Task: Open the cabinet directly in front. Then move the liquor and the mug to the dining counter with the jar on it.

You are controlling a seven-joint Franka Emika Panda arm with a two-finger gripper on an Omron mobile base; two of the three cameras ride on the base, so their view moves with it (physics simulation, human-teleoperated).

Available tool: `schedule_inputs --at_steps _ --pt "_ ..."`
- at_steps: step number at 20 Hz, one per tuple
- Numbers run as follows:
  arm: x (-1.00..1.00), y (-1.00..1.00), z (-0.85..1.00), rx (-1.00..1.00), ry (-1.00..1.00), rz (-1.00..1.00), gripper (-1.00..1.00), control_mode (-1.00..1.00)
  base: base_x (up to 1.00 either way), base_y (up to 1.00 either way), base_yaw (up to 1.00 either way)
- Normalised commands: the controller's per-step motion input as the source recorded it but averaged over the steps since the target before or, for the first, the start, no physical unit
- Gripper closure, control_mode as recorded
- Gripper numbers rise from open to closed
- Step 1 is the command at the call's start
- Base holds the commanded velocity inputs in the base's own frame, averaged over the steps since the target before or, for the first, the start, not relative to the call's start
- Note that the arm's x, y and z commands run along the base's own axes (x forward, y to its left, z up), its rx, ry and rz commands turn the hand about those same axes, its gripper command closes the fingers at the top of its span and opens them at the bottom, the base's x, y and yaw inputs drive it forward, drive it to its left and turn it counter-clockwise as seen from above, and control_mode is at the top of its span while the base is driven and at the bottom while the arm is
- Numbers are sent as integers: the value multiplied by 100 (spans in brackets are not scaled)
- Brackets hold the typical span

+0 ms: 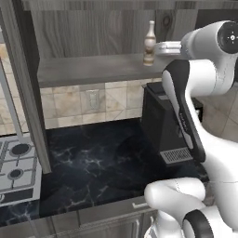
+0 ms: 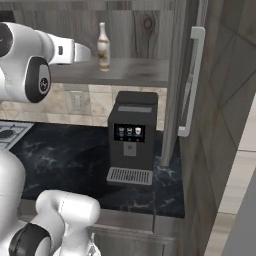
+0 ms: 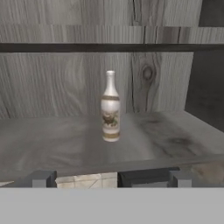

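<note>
A: How open is the cabinet [image 2: 150, 30]?

B: Both doors are swung aside, so the front of the shelf [image 3: 65, 140] is open. The bottle [image 3: 110, 107] stands upright and alone on it, with bare board to either side and the back wall behind.

A: And the end effector [image 3: 111, 178]?

B: Fingers spread wide, short of the shelf edge, facing the bottle with nothing between.

A: Obstacles?

B: An upper shelf [image 3: 109, 47] limits headroom. The right door [image 2: 192, 75] stands edge-on beside the opening, and the coffee machine [image 2: 132, 135] stands on the worktop [image 2: 60, 150] below.
</note>
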Motion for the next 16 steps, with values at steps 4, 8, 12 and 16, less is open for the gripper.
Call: schedule_inputs --at_steps 4,8,12,16 --pt "13 -4 0 1 0 6 -100 -100 0 0 0" --pt "13 -3 -1 4 0 5 -100 -100 0 0 0" --pt "12 0 0 0 0 1 -100 -100 0 0 0" --pt "31 0 0 0 0 0 -100 -100 0 0 0"
